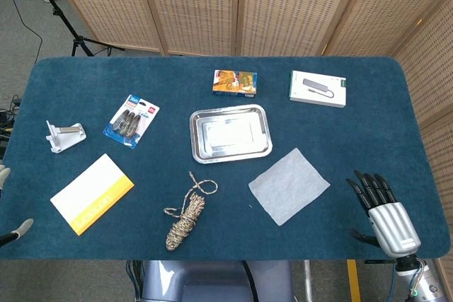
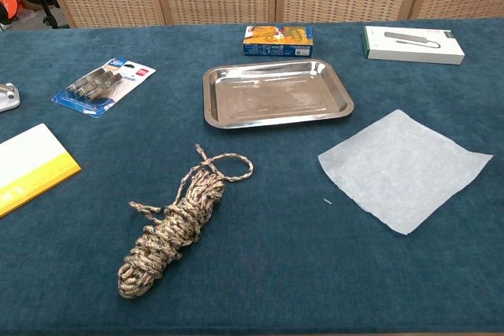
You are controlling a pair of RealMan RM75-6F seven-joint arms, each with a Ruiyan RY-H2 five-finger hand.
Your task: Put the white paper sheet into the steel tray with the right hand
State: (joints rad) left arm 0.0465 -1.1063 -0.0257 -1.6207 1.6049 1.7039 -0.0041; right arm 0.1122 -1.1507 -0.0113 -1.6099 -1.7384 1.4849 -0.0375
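The white paper sheet (image 1: 289, 185) (image 2: 404, 167) lies flat on the blue table, to the right of and nearer than the steel tray (image 1: 231, 133) (image 2: 276, 92), which holds nothing. My right hand (image 1: 383, 214) hovers at the table's near right edge, to the right of the sheet and apart from it, fingers spread and holding nothing. Only fingertips of my left hand (image 1: 15, 231) show at the far left edge of the head view; how they stand is unclear. The chest view shows neither hand.
A coiled camouflage rope (image 1: 186, 216) (image 2: 175, 226) lies near the front centre. A white-and-yellow pad (image 1: 92, 193), a blister pack (image 1: 132, 120), a white bracket (image 1: 64, 136), a colourful small box (image 1: 235, 81) and a white boxed adapter (image 1: 318, 88) lie around the tray.
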